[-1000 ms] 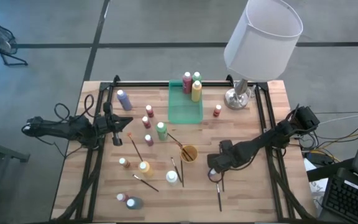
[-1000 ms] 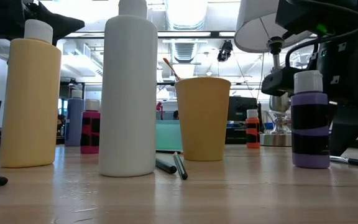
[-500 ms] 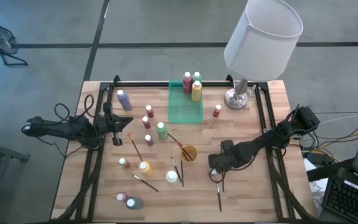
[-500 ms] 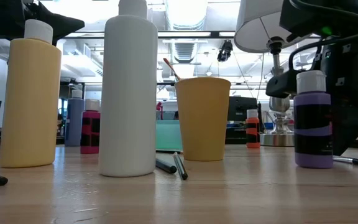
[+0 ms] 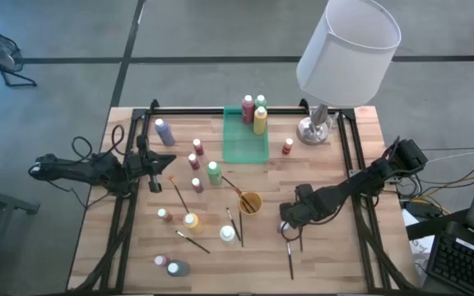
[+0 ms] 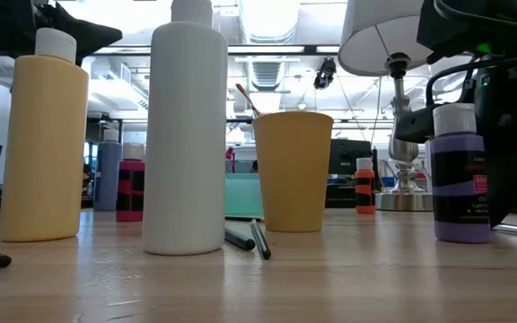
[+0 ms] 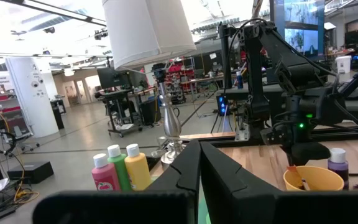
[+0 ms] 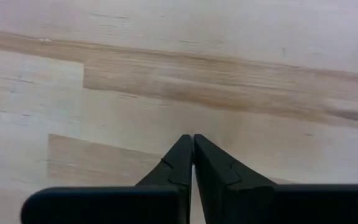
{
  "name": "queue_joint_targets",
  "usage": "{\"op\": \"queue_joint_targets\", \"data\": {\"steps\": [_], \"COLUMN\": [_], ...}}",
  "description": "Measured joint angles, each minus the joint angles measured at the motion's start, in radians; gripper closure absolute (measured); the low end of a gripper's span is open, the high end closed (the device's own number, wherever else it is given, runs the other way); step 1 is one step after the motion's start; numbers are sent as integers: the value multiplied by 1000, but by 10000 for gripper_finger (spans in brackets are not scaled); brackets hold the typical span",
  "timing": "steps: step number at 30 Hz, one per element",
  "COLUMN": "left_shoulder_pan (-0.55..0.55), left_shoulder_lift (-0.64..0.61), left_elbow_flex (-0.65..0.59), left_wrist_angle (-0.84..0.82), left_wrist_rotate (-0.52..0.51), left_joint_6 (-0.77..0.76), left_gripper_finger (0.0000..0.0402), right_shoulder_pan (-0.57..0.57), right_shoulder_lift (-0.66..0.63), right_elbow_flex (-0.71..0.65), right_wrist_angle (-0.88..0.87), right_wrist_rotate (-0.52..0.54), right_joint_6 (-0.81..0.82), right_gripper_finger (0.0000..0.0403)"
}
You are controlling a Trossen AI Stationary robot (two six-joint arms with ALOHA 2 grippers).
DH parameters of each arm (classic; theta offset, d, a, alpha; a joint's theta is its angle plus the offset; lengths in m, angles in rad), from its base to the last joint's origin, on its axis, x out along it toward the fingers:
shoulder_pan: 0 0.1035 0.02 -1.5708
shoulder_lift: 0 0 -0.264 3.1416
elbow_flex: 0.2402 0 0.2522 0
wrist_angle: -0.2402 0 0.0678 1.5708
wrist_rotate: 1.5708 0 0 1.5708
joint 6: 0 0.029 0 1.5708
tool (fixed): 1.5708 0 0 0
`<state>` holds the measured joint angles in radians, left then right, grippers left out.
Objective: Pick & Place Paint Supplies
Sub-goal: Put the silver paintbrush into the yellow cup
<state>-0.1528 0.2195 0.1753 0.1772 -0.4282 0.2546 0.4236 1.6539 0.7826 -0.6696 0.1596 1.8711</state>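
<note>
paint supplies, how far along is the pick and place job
Done: three bottles stand in the green tray. In hand: nothing. The right gripper has its jaws shut empty over bare wood beside the purple bottle; the left gripper waits shut at the table's left side. Left: that purple bottle, many other bottles and the brushes out on the table.

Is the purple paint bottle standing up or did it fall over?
Standing up. In the low view the purple paint bottle sits upright on the table, pale cap on top, next to the right gripper.
</note>
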Motion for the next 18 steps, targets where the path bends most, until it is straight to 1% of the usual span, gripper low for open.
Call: {"op": "queue_joint_targets", "data": {"steps": [6,15,18], "left_shoulder_pan": [0,0,0], "left_shoulder_lift": [0,0,0], "left_elbow_flex": [0,0,0], "left_wrist_angle": [0,0,0], "left_wrist_rotate": [0,0,0], "left_joint_6": [0,0,0], "left_gripper_finger": [385,385,385], "right_shoulder_pan": [-1,-5,-16], "right_shoulder_lift": [-11,-102,-130], "right_elbow_flex": [0,-18,-16], "right_wrist_angle": [-26,-232,-267], "right_wrist_rotate": [-2,33,40], "right_joint_6": [-39,-38,-47], "right_gripper_finger": [394,395,395]}}
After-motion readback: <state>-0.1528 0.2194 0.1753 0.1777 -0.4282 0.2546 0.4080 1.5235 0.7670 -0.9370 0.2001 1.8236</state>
